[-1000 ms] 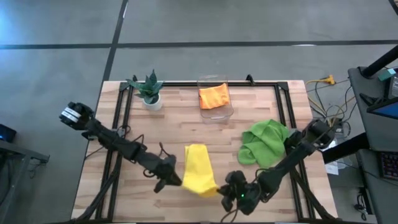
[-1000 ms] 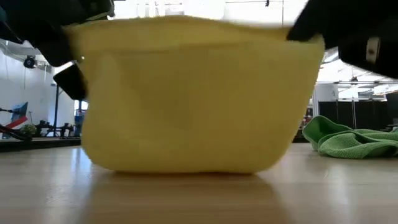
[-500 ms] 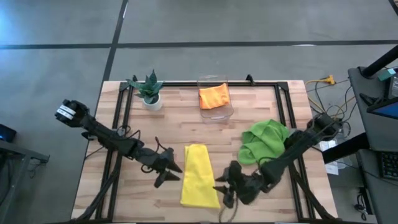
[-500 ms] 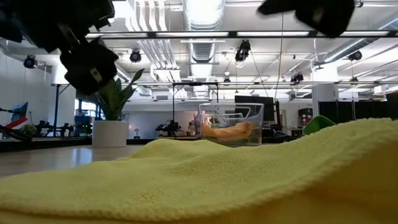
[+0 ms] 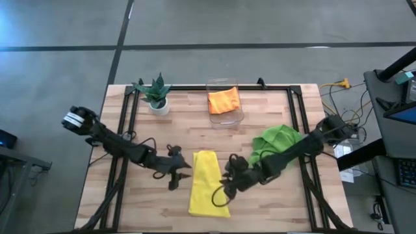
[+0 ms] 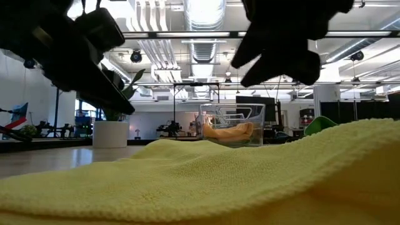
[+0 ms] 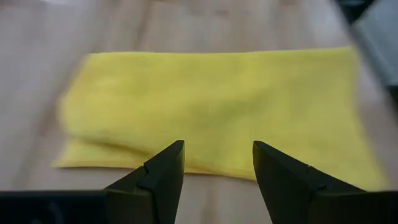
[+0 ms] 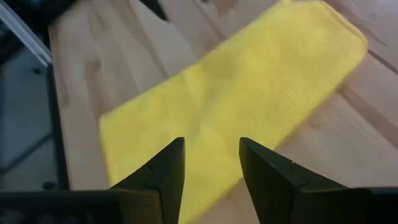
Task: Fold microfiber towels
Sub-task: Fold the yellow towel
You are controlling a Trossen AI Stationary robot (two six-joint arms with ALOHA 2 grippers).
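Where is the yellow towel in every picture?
High view: yellow towel lies flat at the table's front middle, between both grippers.
Low view: it fills the bottom.
Left wrist view: across the middle.
Right wrist view: slanting across the wood.
Shared landmark: the wooden table.

We count three piles of cloth: one yellow towel (image 5: 207,182) folded flat, one orange towel (image 5: 223,101) in one clear bin (image 5: 234,117), one lime green heap (image 5: 275,148), layers unclear. One potted plant (image 5: 156,94). Two grippers, left gripper (image 5: 179,175), right gripper (image 5: 227,187), both open, empty.
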